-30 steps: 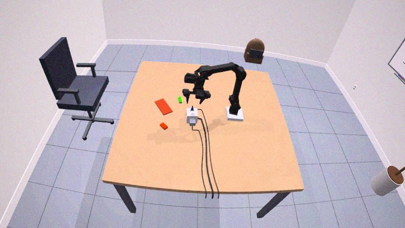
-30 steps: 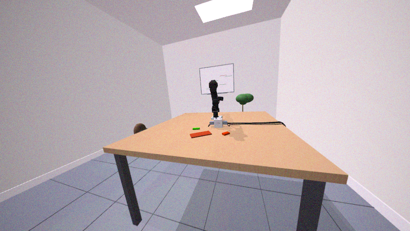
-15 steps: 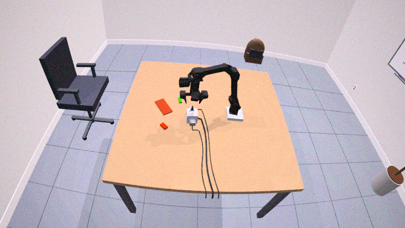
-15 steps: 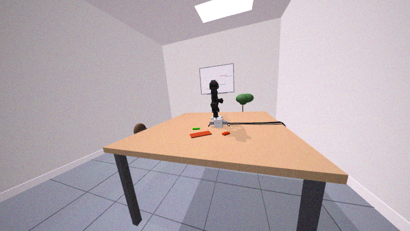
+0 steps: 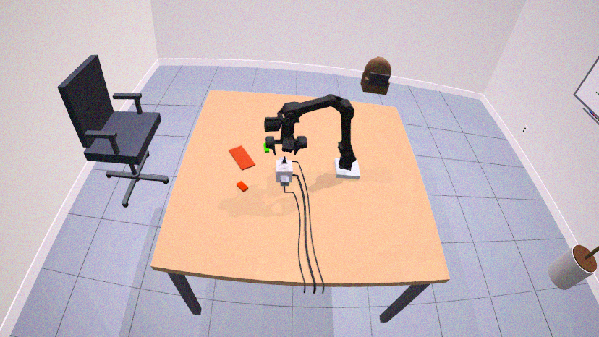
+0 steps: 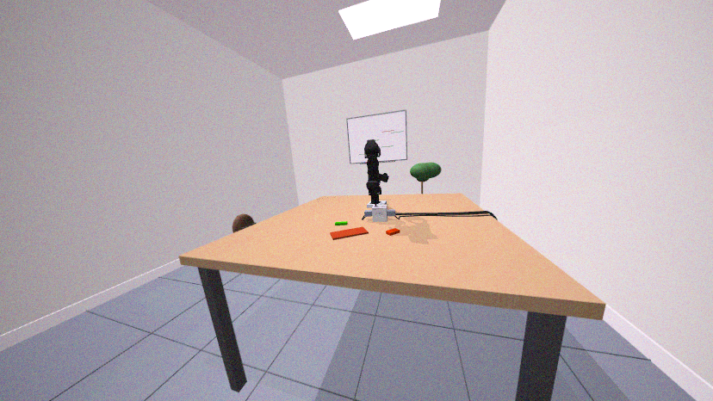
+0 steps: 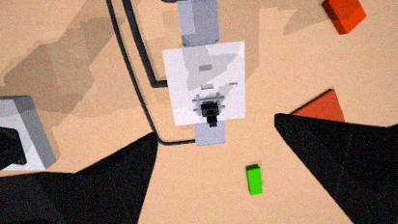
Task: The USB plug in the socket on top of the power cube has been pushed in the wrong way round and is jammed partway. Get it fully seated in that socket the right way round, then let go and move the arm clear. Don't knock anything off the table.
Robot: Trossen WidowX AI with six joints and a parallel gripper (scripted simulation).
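Note:
A white power cube [image 5: 283,171] [image 6: 380,212] [image 7: 193,92] stands near the middle of the table. A small black USB plug [image 5: 283,160] [image 7: 211,111] sticks up from the socket on its top. Grey plugs sit in its side faces, and black cables [image 5: 304,225] [image 7: 130,68] run from the cube to the table's front edge. My gripper [image 5: 286,146] [image 7: 215,128] hangs open and empty above the cube, a little behind it, pointing down. Its two dark fingers frame the bottom of the wrist view, and the plug lies just ahead of the gap between them.
A flat orange slab [image 5: 241,157] [image 6: 349,232] [image 7: 321,108], a small orange block [image 5: 241,186] [image 6: 393,231] [image 7: 344,14] and a small green block [image 5: 264,146] [image 6: 341,223] [image 7: 254,180] lie on the table left of the cube. The arm's white base [image 5: 347,169] stands to the right. An office chair [image 5: 106,129] stands off the left edge.

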